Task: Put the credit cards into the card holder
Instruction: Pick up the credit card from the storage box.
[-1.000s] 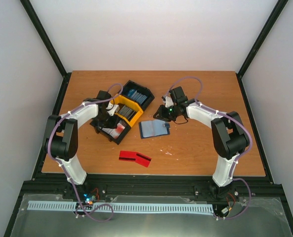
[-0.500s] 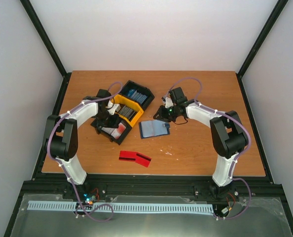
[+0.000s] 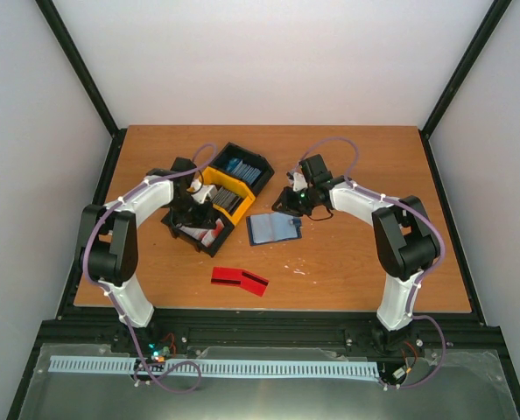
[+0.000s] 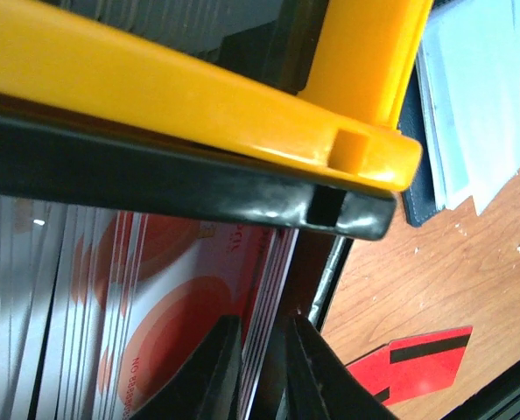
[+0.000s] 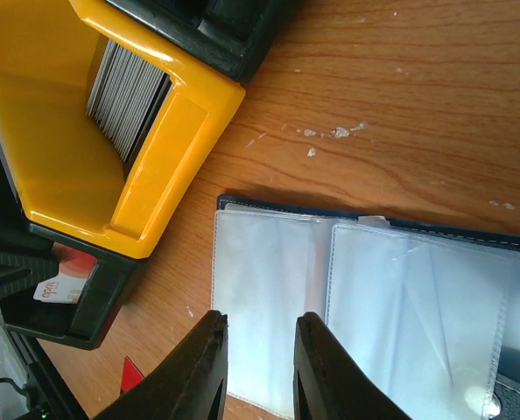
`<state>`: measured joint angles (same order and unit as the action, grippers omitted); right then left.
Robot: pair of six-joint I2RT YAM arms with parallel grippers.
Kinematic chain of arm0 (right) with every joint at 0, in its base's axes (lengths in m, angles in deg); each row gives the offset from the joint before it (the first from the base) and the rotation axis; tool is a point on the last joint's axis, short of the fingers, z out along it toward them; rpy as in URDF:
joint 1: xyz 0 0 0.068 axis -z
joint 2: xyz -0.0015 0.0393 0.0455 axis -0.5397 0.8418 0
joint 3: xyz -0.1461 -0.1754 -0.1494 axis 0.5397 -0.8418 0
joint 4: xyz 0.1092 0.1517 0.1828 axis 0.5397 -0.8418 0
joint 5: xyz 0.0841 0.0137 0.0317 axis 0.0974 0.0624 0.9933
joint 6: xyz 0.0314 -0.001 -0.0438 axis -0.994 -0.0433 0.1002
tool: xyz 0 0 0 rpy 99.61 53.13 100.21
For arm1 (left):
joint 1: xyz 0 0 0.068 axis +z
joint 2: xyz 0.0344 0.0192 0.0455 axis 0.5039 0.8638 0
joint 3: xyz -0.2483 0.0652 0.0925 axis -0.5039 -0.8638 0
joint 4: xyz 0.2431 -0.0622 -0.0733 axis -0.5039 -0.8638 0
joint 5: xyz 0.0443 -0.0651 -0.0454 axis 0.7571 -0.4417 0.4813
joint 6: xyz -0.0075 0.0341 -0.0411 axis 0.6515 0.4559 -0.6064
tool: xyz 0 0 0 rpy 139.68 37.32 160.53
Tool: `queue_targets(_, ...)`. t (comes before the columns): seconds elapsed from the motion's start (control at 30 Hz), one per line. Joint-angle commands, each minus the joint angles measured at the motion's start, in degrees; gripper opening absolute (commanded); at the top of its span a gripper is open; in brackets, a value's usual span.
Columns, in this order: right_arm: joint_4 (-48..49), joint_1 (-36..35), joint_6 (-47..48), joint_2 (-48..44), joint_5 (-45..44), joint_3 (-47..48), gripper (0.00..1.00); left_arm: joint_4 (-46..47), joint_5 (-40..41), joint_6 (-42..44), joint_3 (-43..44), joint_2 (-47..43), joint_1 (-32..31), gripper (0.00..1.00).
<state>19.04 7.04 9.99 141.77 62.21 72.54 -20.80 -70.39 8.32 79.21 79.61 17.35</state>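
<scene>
Two red credit cards lie overlapped on the table near the front; they also show in the left wrist view. A stack of red-and-white cards stands on edge in the near black bin. My left gripper is down in that bin. Its jaws are narrowly open and straddle the last few cards, with a gap at the right finger. The card holder lies open, clear sleeves up. My right gripper is open and empty just above its back edge.
A yellow bin with grey cards on edge stands beside the near black bin, close to the holder's left side. Another black bin with blue cards stands behind it. Black frame rails edge the table.
My left gripper has moved slightly up and to the right in the near black bin. My right arm has barely shifted.
</scene>
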Motion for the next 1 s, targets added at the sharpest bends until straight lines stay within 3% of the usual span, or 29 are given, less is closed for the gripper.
queue_targets(0.0,0.43,0.36,-0.06,0.81,0.66,-0.27,0.22,-1.85,-1.84,0.49,0.03,0.12,-0.19,0.18)
queue_targets(0.33,0.43,0.4,0.12,0.74,0.6,-0.15,0.22,-0.18,0.59,0.97,0.07,1.79,-0.19,0.19)
queue_targets(0.53,0.52,0.4,0.12,0.74,0.47,-0.1,0.22,0.7,-1.31,1.81,-0.75,1.3,-0.2,0.3)
queue_targets(0.8,1.06,0.4,0.14,0.38,0.85,-0.18,0.22,0.97,3.8,1.81,-0.06,1.56,-0.21,0.01)
queue_targets(0.97,2.11,0.45,0.89,-1.11,2.47,-0.27,0.23,0.76,9.33,1.52,1.24,-2.93,-0.19,0.01)
